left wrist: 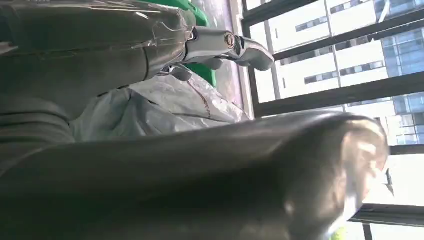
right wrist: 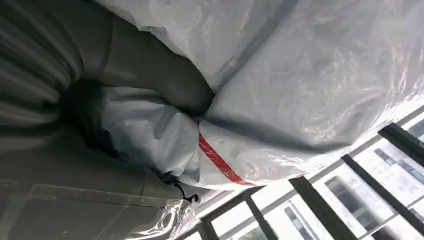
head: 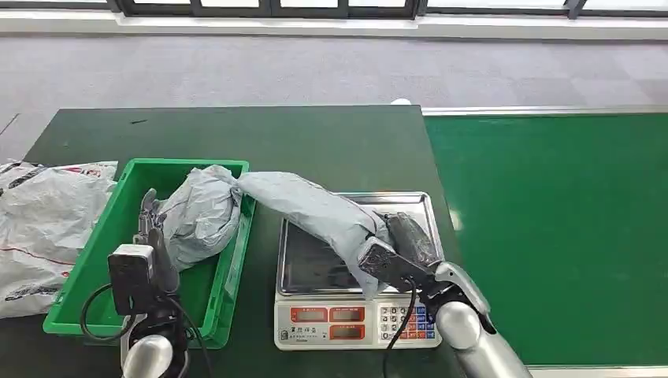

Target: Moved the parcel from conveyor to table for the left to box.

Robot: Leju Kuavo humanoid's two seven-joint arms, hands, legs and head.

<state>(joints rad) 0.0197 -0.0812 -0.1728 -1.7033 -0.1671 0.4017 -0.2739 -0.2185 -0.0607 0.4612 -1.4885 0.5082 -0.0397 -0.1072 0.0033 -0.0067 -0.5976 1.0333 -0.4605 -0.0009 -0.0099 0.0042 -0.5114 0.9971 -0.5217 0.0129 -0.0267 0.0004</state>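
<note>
My right hand (head: 406,248) has its fingers clamped on the parcel (head: 236,209) over the scale (head: 354,311), its far end just reaching the bin (head: 94,260) beside. My left hand (head: 154,236) is open over the bin. I can't read the scale's label.

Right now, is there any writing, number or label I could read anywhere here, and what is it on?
Nothing reads clearly.
Scale: small print beside its lower red display window, and key markings, too small to read; no digits legible.
Grey parcel: a red stripe, no legible words.
Mail bags beside the green crate: red and dark printing, too blurred to read.
</note>
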